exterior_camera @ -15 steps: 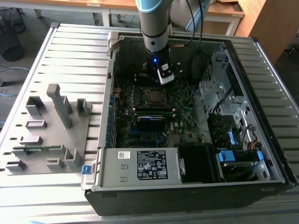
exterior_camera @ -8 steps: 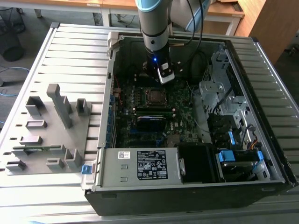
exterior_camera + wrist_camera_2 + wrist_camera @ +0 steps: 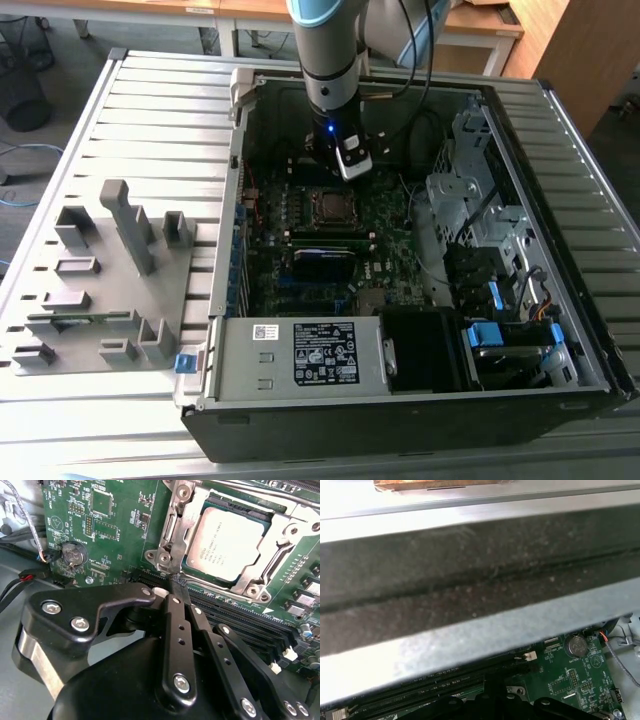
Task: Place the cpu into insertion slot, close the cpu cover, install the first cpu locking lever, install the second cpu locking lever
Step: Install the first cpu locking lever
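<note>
A: Tool state?
B: Gripper [image 3: 178,582] has its fingers pressed together in the second wrist view, with nothing seen between them.
A: Cpu?
B: The cpu [image 3: 227,542] lies flat in the insertion slot [image 3: 239,507], just past the fingertips. The cpu cover [image 3: 170,535] is down over it, and the metal top shows through the window. The cover's near corner is right at the tips; can't tell if they touch.
A: Rest?
B: Green motherboard [image 3: 115,525] under the tool, coin cell [image 3: 72,555] off beside the fingers. In the exterior view the arm [image 3: 330,60] reaches down into the open computer case [image 3: 420,400].
</note>
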Motion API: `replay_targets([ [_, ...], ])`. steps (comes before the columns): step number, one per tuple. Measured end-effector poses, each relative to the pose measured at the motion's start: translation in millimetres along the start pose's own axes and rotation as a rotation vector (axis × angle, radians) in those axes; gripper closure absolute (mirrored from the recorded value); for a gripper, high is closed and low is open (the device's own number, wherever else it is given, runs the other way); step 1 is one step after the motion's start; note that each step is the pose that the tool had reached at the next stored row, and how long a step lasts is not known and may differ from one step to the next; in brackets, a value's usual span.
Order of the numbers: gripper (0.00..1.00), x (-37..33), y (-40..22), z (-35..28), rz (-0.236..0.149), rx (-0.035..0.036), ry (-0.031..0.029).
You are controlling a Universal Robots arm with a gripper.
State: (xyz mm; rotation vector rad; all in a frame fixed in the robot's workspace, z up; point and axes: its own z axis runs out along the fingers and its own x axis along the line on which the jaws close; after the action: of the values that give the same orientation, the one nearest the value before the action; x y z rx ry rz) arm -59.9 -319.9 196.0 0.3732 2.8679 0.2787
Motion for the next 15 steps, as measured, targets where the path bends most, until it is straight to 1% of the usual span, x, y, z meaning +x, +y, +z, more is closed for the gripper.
replay_targets([
  [4,0.90,0.1,-0.4,0.2,0.000,-0.0007,-0.0018],
  [12,0.90,-0.3,-1.0,0.6,0.000,-0.0004,-0.0018],
  [15,0.90,-1.8,-0.6,1.1,0.000,-0.0007,-0.0018],
])
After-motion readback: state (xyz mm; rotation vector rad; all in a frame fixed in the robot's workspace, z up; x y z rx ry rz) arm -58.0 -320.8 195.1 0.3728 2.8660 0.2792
